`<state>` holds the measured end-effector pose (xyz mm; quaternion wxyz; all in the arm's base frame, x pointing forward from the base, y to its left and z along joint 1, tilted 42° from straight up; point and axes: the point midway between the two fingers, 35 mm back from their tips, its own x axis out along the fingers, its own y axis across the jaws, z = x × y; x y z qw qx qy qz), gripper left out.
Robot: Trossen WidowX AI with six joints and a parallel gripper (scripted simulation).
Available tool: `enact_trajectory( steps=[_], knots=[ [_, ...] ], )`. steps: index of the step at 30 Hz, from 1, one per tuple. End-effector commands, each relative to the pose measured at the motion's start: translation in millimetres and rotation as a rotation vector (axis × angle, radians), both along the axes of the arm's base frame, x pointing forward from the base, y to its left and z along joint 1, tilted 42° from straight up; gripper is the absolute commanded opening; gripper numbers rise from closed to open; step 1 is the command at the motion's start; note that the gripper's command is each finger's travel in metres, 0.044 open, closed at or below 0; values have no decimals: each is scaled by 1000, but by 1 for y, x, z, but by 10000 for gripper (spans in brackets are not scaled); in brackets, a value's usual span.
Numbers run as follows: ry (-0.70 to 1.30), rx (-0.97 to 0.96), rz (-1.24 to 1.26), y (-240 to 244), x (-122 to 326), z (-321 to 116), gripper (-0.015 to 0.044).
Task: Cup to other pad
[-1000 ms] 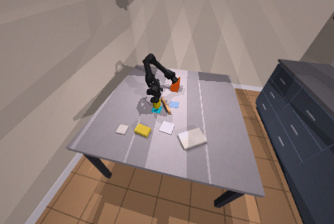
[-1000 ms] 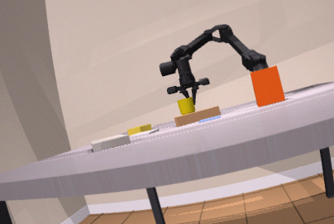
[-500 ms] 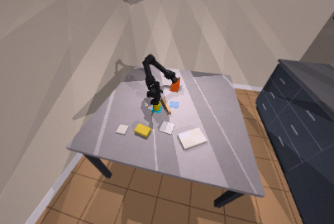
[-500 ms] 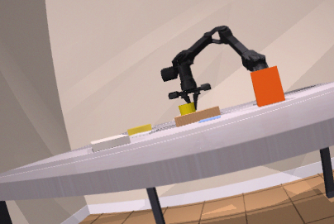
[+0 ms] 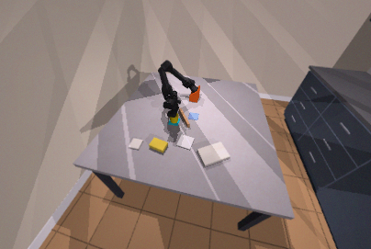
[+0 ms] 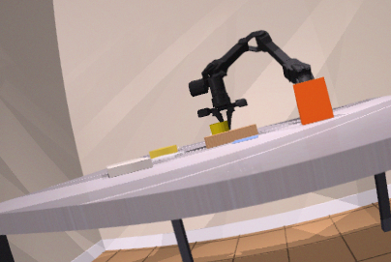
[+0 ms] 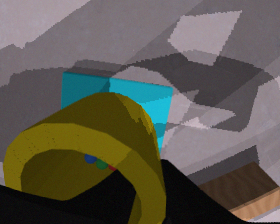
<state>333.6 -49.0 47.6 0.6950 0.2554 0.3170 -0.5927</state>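
Cup (image 7: pixel 91 163) in the hand (image 6: pixel 224 119) overlaps the cyan pad's (image 7: pixel 134 99) near edge.

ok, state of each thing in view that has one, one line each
gripper: shut on the cup's wall
yellow cup: held, over the cyan pad; contact with the pad can't be told
marbles: inside the cup, none seen spilled
cyan pad: flat on the table, partly hidden by the cup
wooden block: lying flat
orange box: standing upright

- The tool (image 6: pixel 224 119) is closed on the rim of the yellow cup (image 6: pixel 219 128).
- The cup sits low behind the brown block (image 6: pixel 230 136).
- An orange box (image 6: pixel 313 100) stands on the table (image 6: pixel 271 161).
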Motion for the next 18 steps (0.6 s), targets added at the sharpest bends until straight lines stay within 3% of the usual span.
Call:
enact_trajectory(
  steps=[1,6,18],
  knots=[
    [-1,0,0,0,0,0,26],
    [-1,0,0,0,0,0,147],
    [0,0,0,6,0,7,147]
  ],
)
